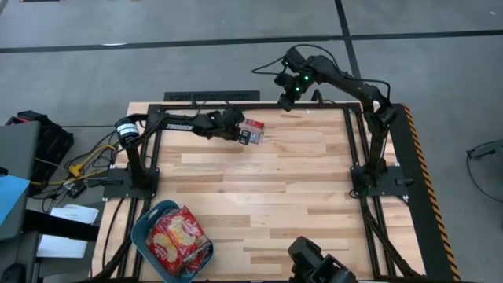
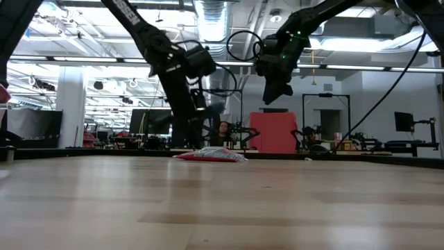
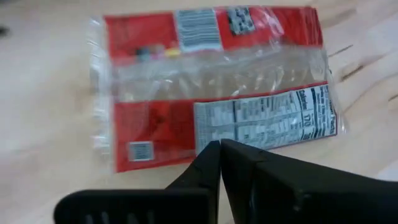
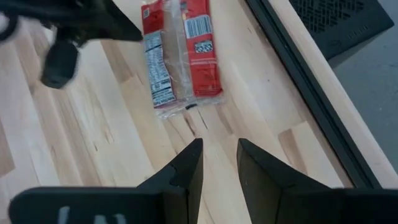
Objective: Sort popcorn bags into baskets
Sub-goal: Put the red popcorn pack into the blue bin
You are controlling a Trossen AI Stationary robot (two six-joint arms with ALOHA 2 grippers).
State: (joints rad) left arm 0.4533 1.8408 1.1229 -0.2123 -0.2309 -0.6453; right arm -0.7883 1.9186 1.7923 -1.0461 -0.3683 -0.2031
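One red popcorn bag [image 1: 251, 131] lies flat, back side up, near the table's far edge, showing a clear seam strip, barcodes and a white nutrition label [image 3: 267, 118]. It also shows in the low view as a bag [image 2: 209, 155] and in the right wrist view as a bag [image 4: 180, 56]. My left gripper [image 1: 238, 132] is shut, its tips [image 3: 219, 149] at the bag's long near edge. My right gripper [image 1: 287, 101] hangs open in the air [image 2: 274, 94] above the far edge, right of the bag. The teal basket [image 1: 141, 228] sits at the near left corner and holds several red bags [image 1: 179, 240]. My left gripper comes at the bag low and slanting from the table's left, and its shut fingertips [image 3: 211, 155] stand at the long edge by the nutrition label [image 3: 249, 134]. I cannot tell whether they touch it. The bag lies flat on the table.
Black frame rails [image 1: 212, 96] run along the table's far edge, with both arm bases at the sides. A dark camera mount [image 1: 318, 263] stands at the near edge. Bare wood [image 1: 275, 196] stretches between the bag and the basket. A person [image 2: 223, 132] shows in the room beyond.
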